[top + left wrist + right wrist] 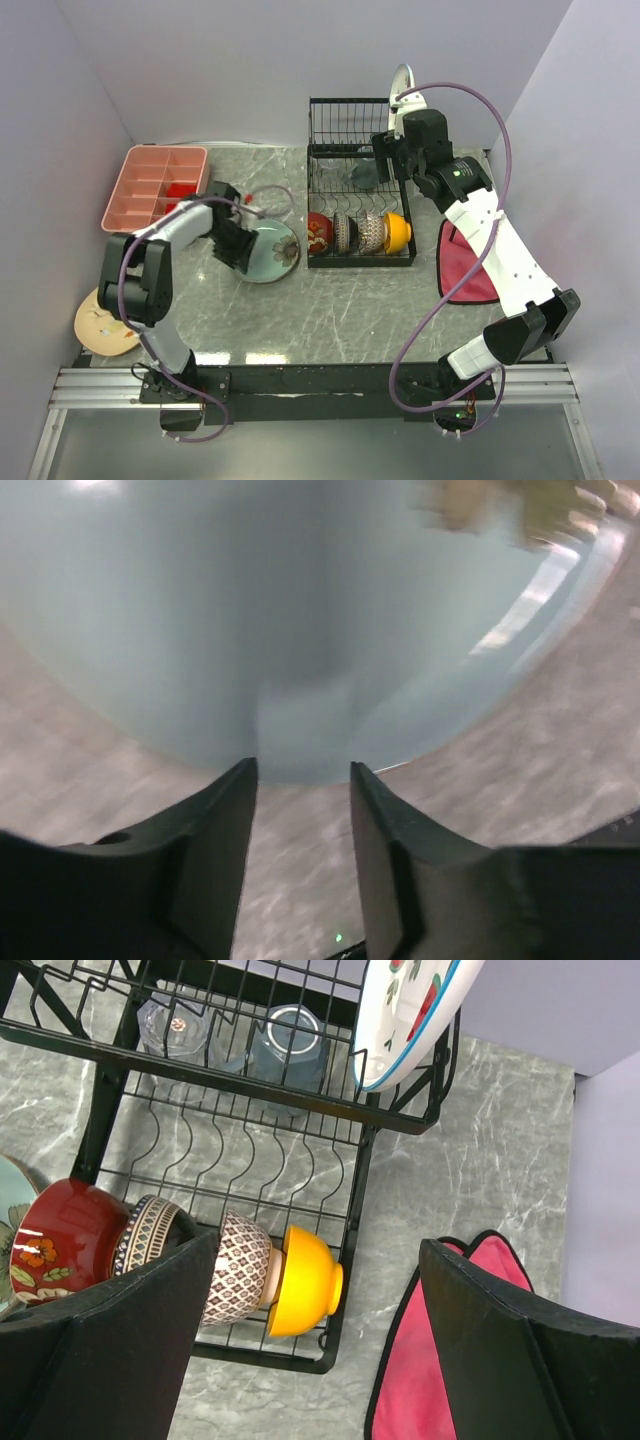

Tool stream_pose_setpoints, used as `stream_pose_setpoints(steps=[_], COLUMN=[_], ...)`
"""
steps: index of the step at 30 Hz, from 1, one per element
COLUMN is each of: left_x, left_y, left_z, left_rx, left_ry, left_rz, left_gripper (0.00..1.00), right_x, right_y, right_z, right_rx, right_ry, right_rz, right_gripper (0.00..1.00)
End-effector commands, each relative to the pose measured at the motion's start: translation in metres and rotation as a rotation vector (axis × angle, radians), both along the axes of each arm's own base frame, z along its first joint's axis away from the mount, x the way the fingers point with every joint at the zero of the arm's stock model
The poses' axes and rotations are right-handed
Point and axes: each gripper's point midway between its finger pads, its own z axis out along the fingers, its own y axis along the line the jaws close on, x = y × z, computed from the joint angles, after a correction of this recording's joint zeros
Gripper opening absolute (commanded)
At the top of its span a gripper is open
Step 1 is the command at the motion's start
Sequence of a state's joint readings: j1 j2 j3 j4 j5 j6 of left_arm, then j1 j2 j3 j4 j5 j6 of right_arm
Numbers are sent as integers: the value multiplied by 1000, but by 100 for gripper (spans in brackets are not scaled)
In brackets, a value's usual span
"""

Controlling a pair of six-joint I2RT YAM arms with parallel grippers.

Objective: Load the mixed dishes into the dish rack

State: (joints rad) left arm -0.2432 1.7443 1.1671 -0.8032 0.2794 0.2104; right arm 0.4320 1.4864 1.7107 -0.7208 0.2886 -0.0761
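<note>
The black wire dish rack [313, 130] stands at the back. Its lower tray holds a red bowl [60, 1245], patterned bowls [240, 1265] and an orange bowl [305, 1280] on edge. It also holds a clear glass and a grey cup. The upper basket holds the watermelon-print plate [410, 1010], upright at the right end. My right gripper [320, 1245] is open and empty above the rack's right side. The mint floral plate [275, 250] lies on the table left of the rack. My left gripper [303, 770] is open, its tips at the plate's [250, 610] rim. A tan plate [105, 320] lies at the near left.
A pink compartment tray [155, 185] sits at the back left. A pink cloth [470, 265] lies right of the rack, also in the right wrist view [440, 1360]. Walls close in the table on three sides.
</note>
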Motion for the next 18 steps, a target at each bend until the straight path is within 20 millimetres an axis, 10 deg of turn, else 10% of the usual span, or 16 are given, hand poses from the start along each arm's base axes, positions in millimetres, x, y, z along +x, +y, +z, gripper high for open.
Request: stream_pose_setpoints(steps=[1,18], left_x=[55,152], left_y=[57,53], left_z=[49,12], left_rx=[65,-101], left_ry=[-205,-263], left_rz=[205,197], left_gripper=[52,52], right_x=[-3,6], right_y=[-2,-3], right_z=[29,34], right_rx=[21,-10], right_ry=[-80,-95], right_rz=[-1,-7], right_gripper=[91,92])
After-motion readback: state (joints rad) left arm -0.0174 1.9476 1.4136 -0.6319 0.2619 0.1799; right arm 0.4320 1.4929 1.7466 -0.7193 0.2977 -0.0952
